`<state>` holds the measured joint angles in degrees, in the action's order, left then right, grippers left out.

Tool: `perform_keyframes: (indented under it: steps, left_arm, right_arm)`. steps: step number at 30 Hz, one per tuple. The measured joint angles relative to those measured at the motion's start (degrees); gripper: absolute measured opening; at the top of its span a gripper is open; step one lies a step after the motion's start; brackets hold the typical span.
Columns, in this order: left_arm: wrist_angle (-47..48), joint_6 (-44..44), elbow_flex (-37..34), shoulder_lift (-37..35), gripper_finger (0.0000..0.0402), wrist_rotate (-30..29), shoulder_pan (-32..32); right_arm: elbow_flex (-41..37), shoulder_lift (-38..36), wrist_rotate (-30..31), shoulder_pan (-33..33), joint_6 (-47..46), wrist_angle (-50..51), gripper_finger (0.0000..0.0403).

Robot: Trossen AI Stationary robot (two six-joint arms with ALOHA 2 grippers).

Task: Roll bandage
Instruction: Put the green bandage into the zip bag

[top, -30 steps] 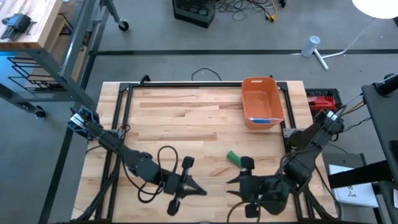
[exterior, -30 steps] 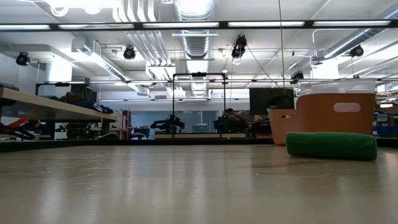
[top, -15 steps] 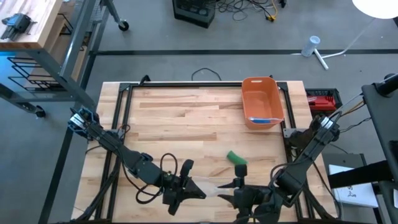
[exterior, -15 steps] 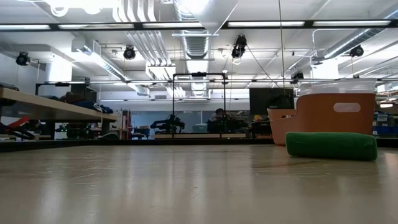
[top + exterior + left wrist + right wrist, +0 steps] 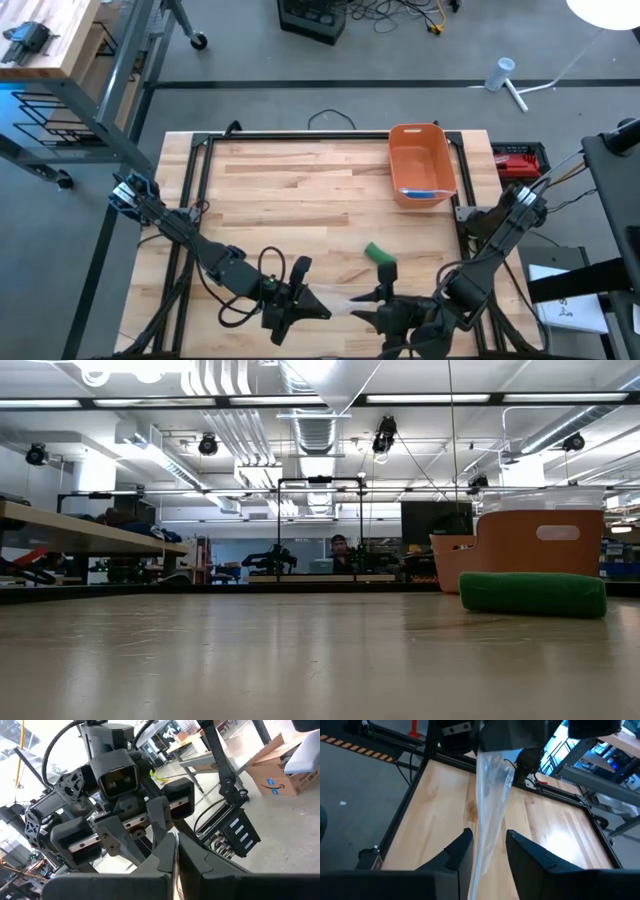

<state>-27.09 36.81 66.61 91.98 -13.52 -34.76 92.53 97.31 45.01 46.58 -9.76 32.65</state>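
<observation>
The left gripper (image 5: 318, 305) had its fingers pressed together on one end of a clear plastic wrapper (image 5: 338, 303), near the front edge of the worktop (image 5: 290, 190). The right gripper (image 5: 372, 313) faced it from just beside. Its fingers (image 5: 461, 851) stood slightly spread, with the wrapper's other end (image 5: 490, 805) running down between them; whether they touched it could not be told. The wrapper stretched between the two grippers, above the wood. The green bandage roll (image 5: 379, 254) lay on the worktop a little behind the right gripper, apart from both. An orange bin (image 5: 421, 163) stood farther back, towards the right rear corner. In the low view the bandage roll (image 5: 532, 594) lay in front of the bin (image 5: 520, 548).
</observation>
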Motion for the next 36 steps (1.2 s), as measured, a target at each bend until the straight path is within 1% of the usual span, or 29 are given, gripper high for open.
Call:
perform_keyframes:
  steps: [7,17,28,36]
  left_arm:
    - [0.1,0.0,0.0,0.0,0.0000,0.6,0.0]
    - [-0.3,-0.8,0.0,0.0,0.0000,0.6,0.0]
    - [-0.4,-1.4,0.0,-0.1,0.0000,0.6,0.0]
    - [-0.4,-1.4,0.0,-0.1,0.0000,0.6,0.0]
  right_arm:
    - [0.0,-1.3,0.1,0.0,-0.2,0.1,0.0115]
    - [0.0,-0.7,0.0,-0.8,-0.9,0.0,0.0094]
    - [-0.1,-0.3,-0.5,-1.0,-1.9,0.1,0.0080]
    - [-0.4,-0.7,-0.4,-0.8,-1.6,0.2,0.0091]
